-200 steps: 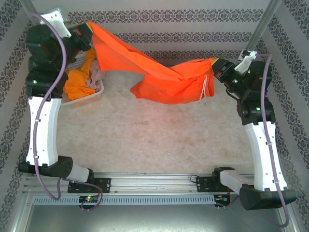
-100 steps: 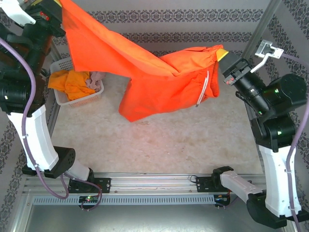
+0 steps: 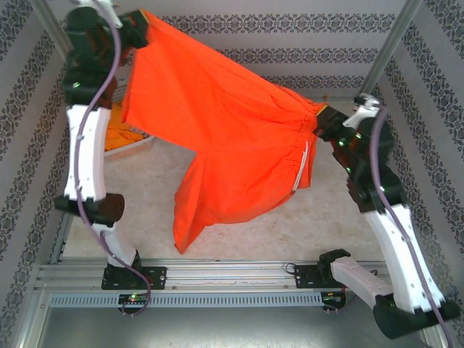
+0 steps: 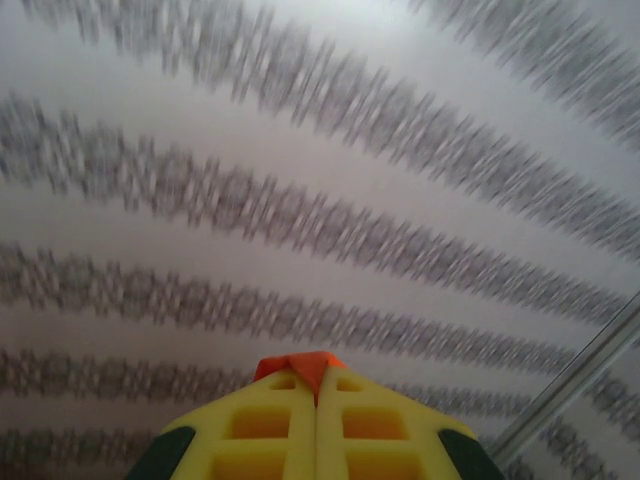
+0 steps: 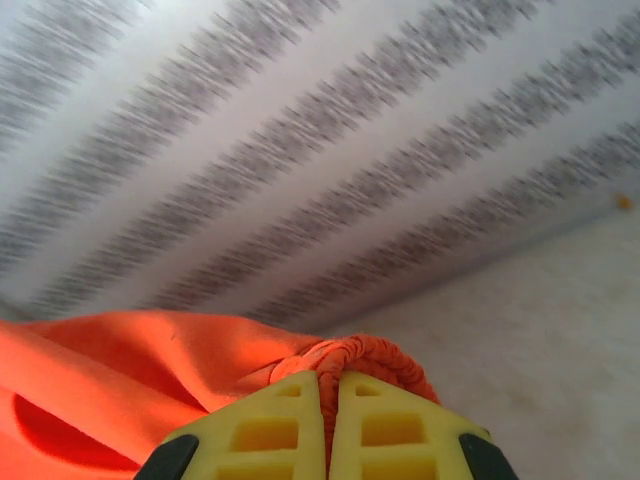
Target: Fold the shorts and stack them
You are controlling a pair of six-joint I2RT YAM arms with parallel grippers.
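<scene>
Top view: the red-orange shorts (image 3: 232, 138) hang spread in the air from upper left to middle right. Left wrist view: the left gripper (image 4: 316, 385), bottom centre, is clamped on their edge. Right wrist view: the right gripper (image 5: 330, 385) pinches their gathered waistband.

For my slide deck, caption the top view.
Left gripper and right gripper stretch the red-orange shorts above the table.
</scene>
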